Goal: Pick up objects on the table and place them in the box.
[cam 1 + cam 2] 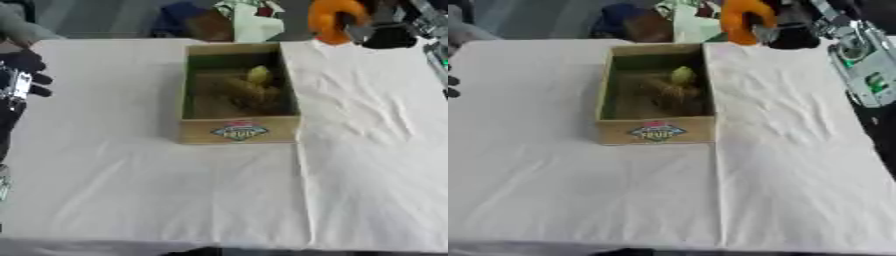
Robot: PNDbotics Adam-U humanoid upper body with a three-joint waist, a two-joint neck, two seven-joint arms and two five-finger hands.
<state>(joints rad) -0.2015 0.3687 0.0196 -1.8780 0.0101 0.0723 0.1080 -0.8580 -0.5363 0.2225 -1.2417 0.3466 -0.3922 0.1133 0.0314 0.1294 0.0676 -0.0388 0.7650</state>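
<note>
A cardboard box (238,131) with a "FRUIT" label on its front wall stands at the middle of the white-clothed table. Inside it lie a yellow-green fruit (258,75) and a brownish-yellow thing (249,94) that I cannot make out. Above the table's far edge, right of the box, my right hand (791,31) is shut on an orange object (741,20), holding it in the air. My left hand (24,70) shows at the left edge, level with the box, its dark fingers relaxed and holding nothing.
The white cloth (157,185) covers the table, with a crease running forward from the box's right corner. Beyond the far edge sit a white and green bag (254,20) and a dark blue thing (179,17). My silver right forearm (864,60) hangs over the right side.
</note>
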